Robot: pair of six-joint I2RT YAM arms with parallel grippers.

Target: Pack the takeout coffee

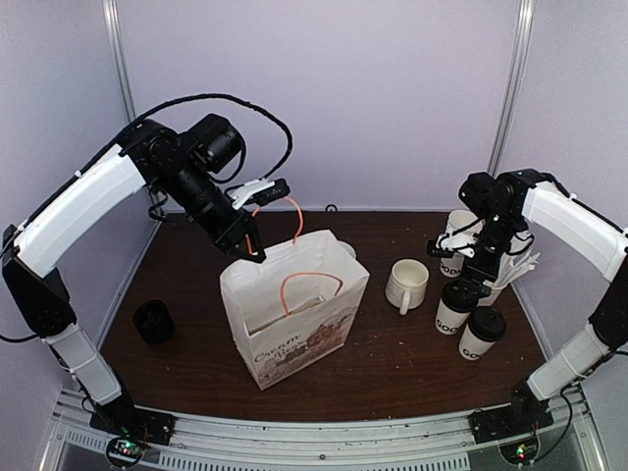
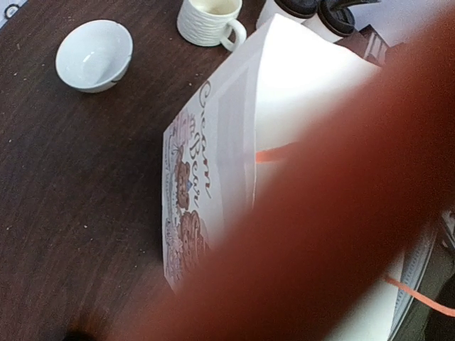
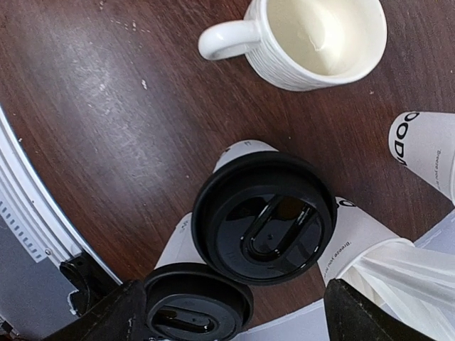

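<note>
- Two cups (image 1: 454, 306) sit right of the bag (image 1: 294, 329), unpacked.
- Left gripper (image 1: 253, 234) is shut at its rim, so hold the mouth wide.
- Right gripper (image 1: 473, 277) is spread over one cup, center before squeezing.

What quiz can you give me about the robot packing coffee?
1. True or false: the right gripper is open above a lidded cup.
2. What does the left gripper pinch? A: the bag's rim; B: the lidded cup; C: nothing.
3. How many cups wear black lids?
Key: 1 true. 2 A. 3 two.
</note>
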